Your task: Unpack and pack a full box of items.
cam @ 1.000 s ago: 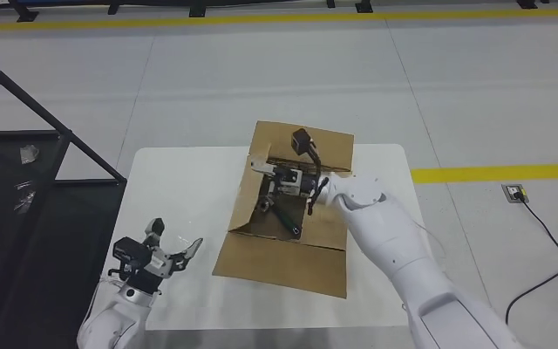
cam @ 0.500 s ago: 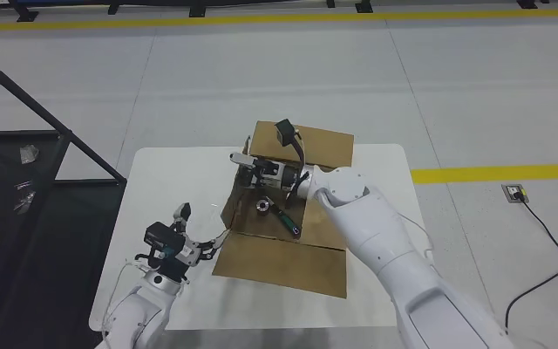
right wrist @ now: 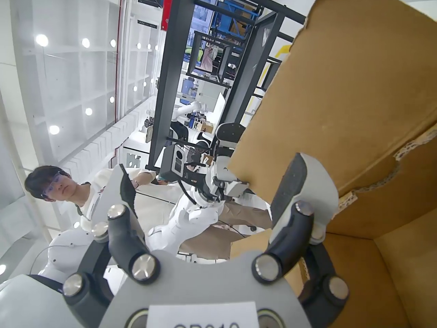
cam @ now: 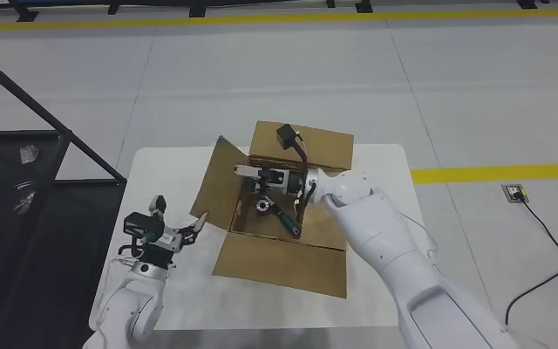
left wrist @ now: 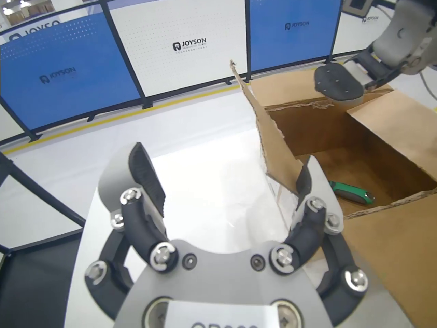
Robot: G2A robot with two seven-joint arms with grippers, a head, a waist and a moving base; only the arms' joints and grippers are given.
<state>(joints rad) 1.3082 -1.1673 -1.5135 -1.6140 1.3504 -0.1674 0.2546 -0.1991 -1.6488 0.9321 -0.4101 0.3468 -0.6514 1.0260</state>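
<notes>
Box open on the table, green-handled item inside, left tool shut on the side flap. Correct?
No: the left tool is open, jaws spread next to the side flap, not shut on it, as the left wrist view shows. The box is open on the table, green-handled item inside.

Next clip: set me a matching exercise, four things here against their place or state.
Things:
1 green-handled tool
2 left gripper
3 brown cardboard side flap
4 right gripper

States:
A standing up at the brown cardboard box's edge
B open, over the white table
C lying on the box floor
D open, above the box opening

Pairs: 1-C; 2-B; 3-A; 4-D
</notes>
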